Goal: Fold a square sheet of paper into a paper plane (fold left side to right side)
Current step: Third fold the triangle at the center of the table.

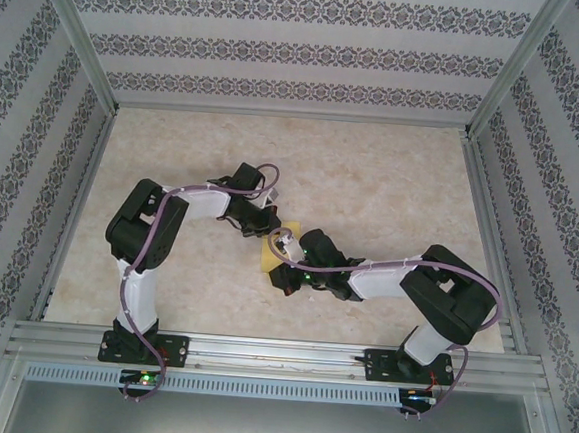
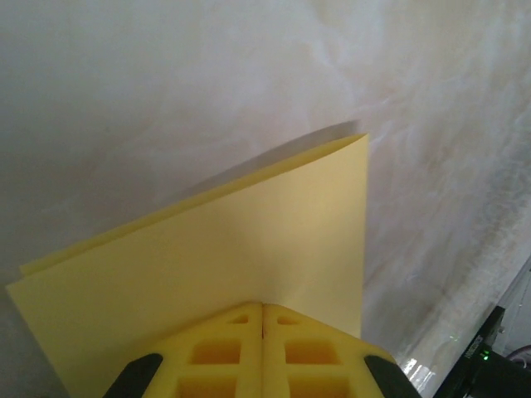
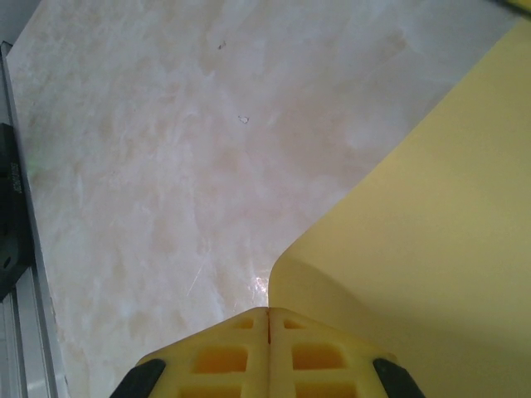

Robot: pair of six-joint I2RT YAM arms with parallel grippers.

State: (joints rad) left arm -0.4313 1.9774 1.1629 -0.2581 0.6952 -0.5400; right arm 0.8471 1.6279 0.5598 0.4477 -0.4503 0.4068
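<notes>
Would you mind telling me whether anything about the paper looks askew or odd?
Yes: the folded square sheet of paper has misaligned layers, the lower one's edge peeking out along the upper left. By the right gripper, its edge looks curled up.

A cream marble-patterned tabletop (image 1: 373, 173) fills the floor of the enclosure, and the right wrist view shows a small dark speck (image 3: 221, 45) on it. The back wall (image 1: 303, 47) and both side walls (image 1: 13, 155) are white with bands of dark floral ornament. Aluminium posts (image 1: 78, 34) rise at the far corners. An aluminium rail (image 1: 279, 354) runs along the near edge, with a slotted strip (image 1: 276, 388) just in front of it
</notes>
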